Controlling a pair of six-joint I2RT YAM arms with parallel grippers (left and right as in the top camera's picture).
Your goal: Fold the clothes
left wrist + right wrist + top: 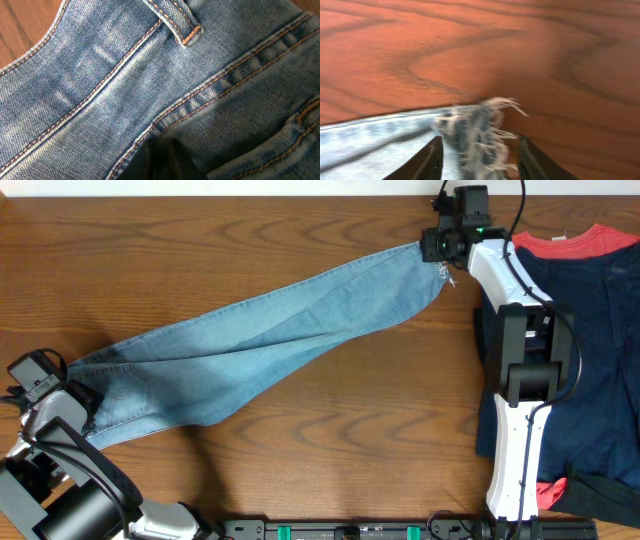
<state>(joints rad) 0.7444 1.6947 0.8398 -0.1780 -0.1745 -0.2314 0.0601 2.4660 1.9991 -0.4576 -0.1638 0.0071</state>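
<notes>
The jeans (270,330) lie stretched across the tabletop (330,450): left hand (160,152) pinched on the waist, near left, right hand (479,160) still open around the frayed hem, far right, probably to smooth them for folding.

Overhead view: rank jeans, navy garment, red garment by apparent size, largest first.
1. jeans and navy garment: look about equal, so unranked; the navy one runs off frame.
2. red garment: only a strip shows.

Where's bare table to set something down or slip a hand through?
Free: table top-left in the overhead view, above the jeans; also the strip below the jeans, up to the right arm. Crowded: right edge, under the navy-and-red clothes pile.
</notes>
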